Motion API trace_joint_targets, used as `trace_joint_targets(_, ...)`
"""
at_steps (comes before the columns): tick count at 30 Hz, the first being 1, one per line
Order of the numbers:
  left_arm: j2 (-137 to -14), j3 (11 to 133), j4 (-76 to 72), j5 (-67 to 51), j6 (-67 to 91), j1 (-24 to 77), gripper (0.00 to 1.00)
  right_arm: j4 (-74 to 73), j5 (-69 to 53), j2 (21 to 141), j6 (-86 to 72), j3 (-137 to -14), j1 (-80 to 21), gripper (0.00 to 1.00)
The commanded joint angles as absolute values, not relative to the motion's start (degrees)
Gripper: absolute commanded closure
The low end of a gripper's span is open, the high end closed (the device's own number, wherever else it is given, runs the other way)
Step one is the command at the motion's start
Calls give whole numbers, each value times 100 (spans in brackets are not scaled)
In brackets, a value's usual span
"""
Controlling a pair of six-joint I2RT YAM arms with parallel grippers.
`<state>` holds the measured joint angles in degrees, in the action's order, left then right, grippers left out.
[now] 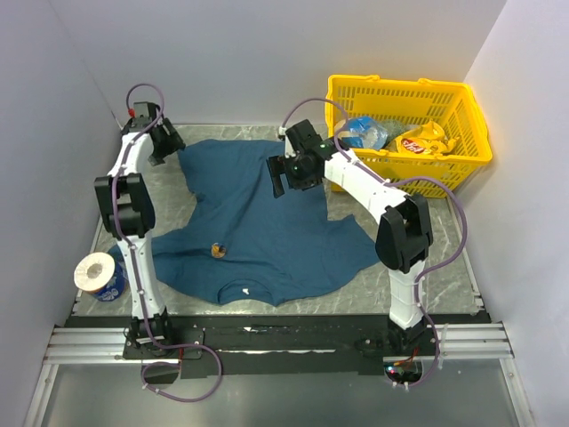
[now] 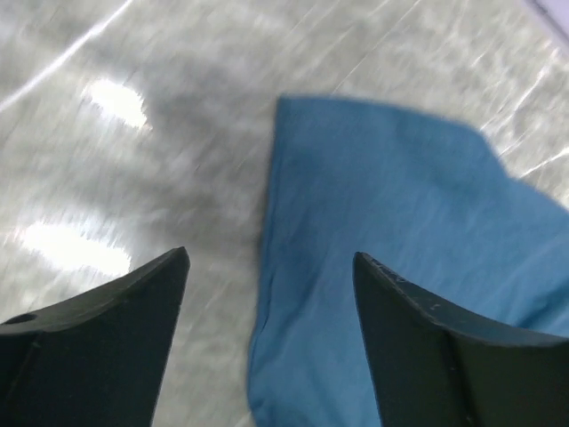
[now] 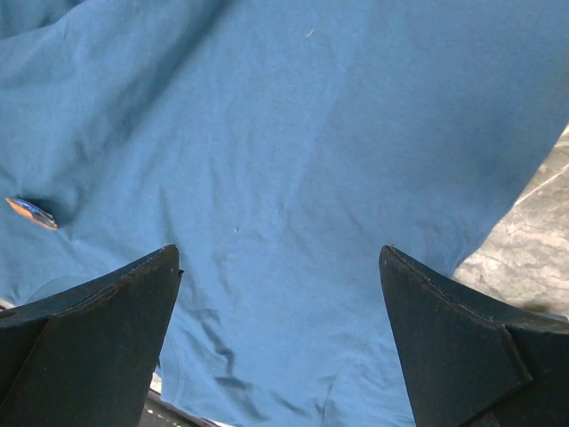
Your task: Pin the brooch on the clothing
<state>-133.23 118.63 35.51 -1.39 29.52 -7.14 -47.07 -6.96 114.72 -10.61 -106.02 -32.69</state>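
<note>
Marbled tabletop [image 1: 356,295]; left pincer [image 2: 271,256] spread wide, empty; right pincer [image 3: 280,249] likewise, above clothing [image 3: 311,133].

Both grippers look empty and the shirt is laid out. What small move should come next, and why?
Probably swing the left gripper, jaws open, to the clothing's corner and close on it. The brooch lies on the clothing near the neck and shows at the left edge of the right wrist view. Neither the right gripper nor the left gripper holds anything, so gripping the clothing's corner seems to come first.

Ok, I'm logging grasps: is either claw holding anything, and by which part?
Nothing is held. Both the left claw and the right claw are open above the dark teal cotton T-shirt; the tiny orange-gold brooch lies on the fabric, ungripped.
</note>
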Motion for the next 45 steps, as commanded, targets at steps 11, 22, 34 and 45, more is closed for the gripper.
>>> trace_joint_targets(11,-14185,12674,3692,210,2830,-457,42,-4685,-1125,11470,-1108,-10714,-2892,0)
trace_joint_targets(22,-14958,13192,3990,448,2689,-281,81,-4720,-1239,11531,-1108,-10705,-2777,0)
trace_joint_targets(34,-14626,13052,3385,518,2725,-281,99,-4702,-1266,11531,-1107,-10679,-2690,0)
trace_joint_targets(45,-14423,13483,2752,1116,2505,-281,99,-4702,-1292,11558,-1125,-10670,-2689,0)
